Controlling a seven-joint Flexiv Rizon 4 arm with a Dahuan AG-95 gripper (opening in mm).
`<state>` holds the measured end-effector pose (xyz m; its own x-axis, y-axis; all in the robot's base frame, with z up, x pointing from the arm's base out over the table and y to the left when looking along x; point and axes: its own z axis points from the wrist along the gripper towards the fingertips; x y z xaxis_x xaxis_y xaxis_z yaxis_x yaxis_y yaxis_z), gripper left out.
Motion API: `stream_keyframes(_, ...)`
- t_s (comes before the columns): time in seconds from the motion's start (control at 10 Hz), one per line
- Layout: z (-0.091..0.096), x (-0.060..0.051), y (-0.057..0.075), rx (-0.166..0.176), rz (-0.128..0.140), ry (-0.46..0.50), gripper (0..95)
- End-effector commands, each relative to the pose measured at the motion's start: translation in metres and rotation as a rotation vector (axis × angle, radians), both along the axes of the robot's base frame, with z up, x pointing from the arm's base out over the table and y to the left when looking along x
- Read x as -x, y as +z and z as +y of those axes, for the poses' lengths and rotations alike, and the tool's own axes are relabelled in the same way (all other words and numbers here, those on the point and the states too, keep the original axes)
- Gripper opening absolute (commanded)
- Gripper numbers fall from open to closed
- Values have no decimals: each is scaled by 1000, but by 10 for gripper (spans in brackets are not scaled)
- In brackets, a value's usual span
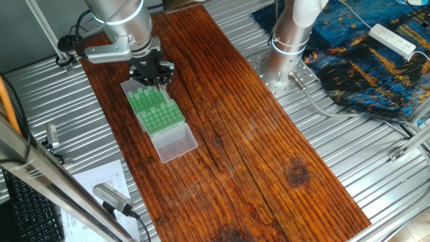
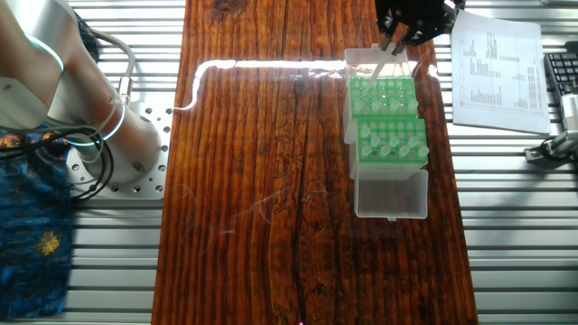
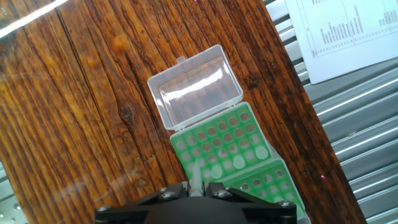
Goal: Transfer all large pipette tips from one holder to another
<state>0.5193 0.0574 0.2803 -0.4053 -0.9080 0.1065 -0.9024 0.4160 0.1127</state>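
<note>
A: Presently, what is held by the gripper [image 3: 198,185]?
B: One whitish pipette tip [image 3: 194,175] is pinched between the fingers, seen in the hand view just above the green rack [image 3: 221,146].
A: And where are the other large tips [image 2: 390,142] found?
B: They are seated in both green racks. The two green racks are set touching, on the wooden board [image 1: 269,148].
</note>
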Motion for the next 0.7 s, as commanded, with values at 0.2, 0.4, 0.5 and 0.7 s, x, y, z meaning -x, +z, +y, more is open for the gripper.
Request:
stream_keyframes(0.2,-1,0,1,2,0,10,0)
stream_keyframes(0.4,-4,1,2,9,0,18,0)
stream_keyframes(0.5,-4,1,2,12,-1,16,0)
stream_keyframes(0.7,-5,-1,1,15,-3,20,0)
